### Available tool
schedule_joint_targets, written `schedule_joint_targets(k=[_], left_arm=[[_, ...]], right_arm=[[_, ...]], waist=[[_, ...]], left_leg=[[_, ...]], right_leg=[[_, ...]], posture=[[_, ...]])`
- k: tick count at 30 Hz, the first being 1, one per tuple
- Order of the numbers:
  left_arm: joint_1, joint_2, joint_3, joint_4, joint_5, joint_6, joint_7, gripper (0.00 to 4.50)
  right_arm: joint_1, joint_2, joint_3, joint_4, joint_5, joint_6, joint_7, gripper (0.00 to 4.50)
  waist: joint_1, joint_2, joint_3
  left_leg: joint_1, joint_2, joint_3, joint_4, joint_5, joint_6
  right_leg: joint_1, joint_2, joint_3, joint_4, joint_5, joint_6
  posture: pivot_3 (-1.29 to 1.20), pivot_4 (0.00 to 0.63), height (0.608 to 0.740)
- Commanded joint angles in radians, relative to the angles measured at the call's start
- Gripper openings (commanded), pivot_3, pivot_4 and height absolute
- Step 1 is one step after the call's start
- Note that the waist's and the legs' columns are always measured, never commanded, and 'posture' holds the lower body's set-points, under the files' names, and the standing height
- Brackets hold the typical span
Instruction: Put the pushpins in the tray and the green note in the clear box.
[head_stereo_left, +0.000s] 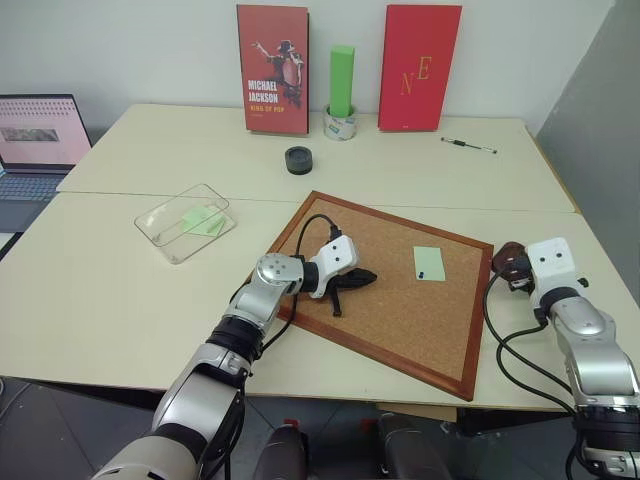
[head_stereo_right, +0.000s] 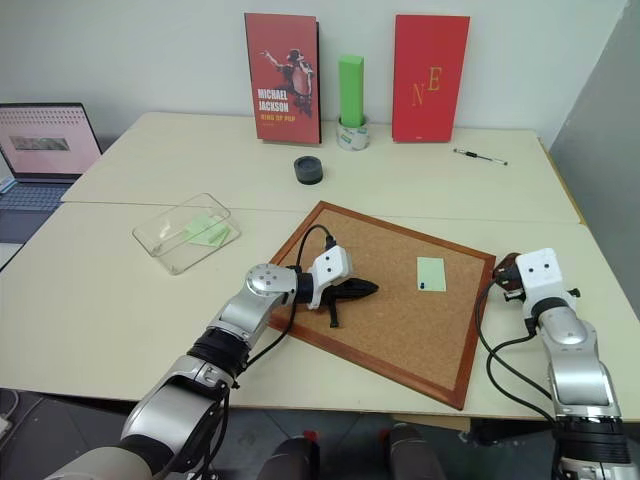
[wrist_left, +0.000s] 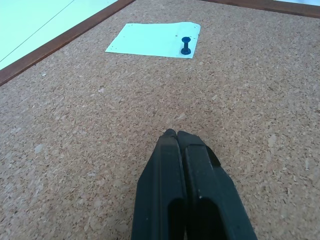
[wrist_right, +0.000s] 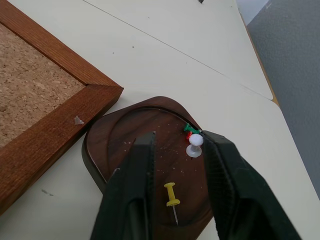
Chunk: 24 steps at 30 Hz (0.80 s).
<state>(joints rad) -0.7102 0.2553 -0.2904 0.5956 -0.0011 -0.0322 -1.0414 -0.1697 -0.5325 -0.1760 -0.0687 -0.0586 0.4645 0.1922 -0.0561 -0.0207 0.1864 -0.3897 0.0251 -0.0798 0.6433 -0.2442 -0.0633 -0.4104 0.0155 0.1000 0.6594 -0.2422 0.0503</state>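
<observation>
Item one, cork board (head_stereo_left: 390, 290): I see it lying askew on the near half of the table (head_stereo_left: 110, 300), wood-framed.

Item two, green note (head_stereo_left: 429, 263): it lies flat on the cork toward the board's right edge, held by a dark pushpin (wrist_left: 185, 46) near one of its corners. My left gripper (head_stereo_left: 362, 279) rests on the cork mid-board, well short of the note, pointing toward it, its two black fingers (wrist_left: 187, 190) pressed together on nothing.

Item three, tray (wrist_right: 125, 145): a dark brown dish on the table just off the board's right corner, almost touching the frame. Inside I count a yellow pushpin (wrist_right: 172, 196) lying on its side, a white one (wrist_right: 195, 144), and a green and a red one at the far rim.

Item four, right gripper (wrist_right: 177, 150): it hangs over the tray, fingers parted and empty, the yellow and white pins lying between them.

Item five, clear box (head_stereo_left: 186, 222): near the table's left side, well apart from the board, with a green slip inside.
</observation>
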Motion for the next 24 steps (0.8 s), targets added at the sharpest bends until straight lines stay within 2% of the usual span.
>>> schedule_joint_targets(k=[1,12,16,20,24], left_arm=[[0.012,0.0,-0.021,0.009,0.02,0.008,-0.007,0.0],[0.0,-0.008,-0.023,0.025,0.021,-0.001,-0.009,0.0],[-0.002,-0.009,-0.022,0.03,0.022,-0.005,-0.008,0.0],[-0.002,-0.009,-0.021,0.034,0.023,-0.006,-0.006,0.0],[-0.002,-0.012,-0.021,0.036,0.023,-0.008,-0.005,0.0]], right_arm=[[-0.016,-0.004,-0.03,-0.05,0.0,0.001,-0.011,2.48],[0.012,-0.009,-0.066,-0.163,0.001,0.066,-0.007,2.48],[0.011,0.048,-0.093,-0.236,0.087,0.039,0.021,2.48],[0.084,0.112,-0.037,-0.369,0.223,0.075,0.137,2.48],[0.152,0.158,0.058,-0.432,0.267,0.084,0.178,2.48]], waist=[[0.0,0.0,0.0],[0.0,0.0,0.0],[0.0,0.0,0.0],[0.0,0.0,0.0],[0.002,0.0,0.0]], left_leg=[[0.0,0.0,0.0,0.0,0.0,0.0],[0.0,0.0,0.0,0.0,0.0,0.0],[0.0,0.0,0.0,0.0,0.0,0.0],[0.0,0.0,-0.001,0.0,0.0,0.0],[-0.001,0.0,-0.001,0.0,0.0,0.0]], right_leg=[[0.0,0.0,0.0,0.0,0.0,0.0],[0.0,0.0,0.0,0.0,0.0,0.0],[0.0,0.0,0.0,0.0,0.0,0.0],[0.0,0.0,-0.001,0.0,0.0,0.0],[0.0,0.0,0.0,-0.001,0.0,0.0]], posture=[[0.0,0.15,0.74],[0.0,0.15,0.74],[0.0,0.15,0.74],[0.0,0.15,0.74],[0.0,0.15,0.74]])
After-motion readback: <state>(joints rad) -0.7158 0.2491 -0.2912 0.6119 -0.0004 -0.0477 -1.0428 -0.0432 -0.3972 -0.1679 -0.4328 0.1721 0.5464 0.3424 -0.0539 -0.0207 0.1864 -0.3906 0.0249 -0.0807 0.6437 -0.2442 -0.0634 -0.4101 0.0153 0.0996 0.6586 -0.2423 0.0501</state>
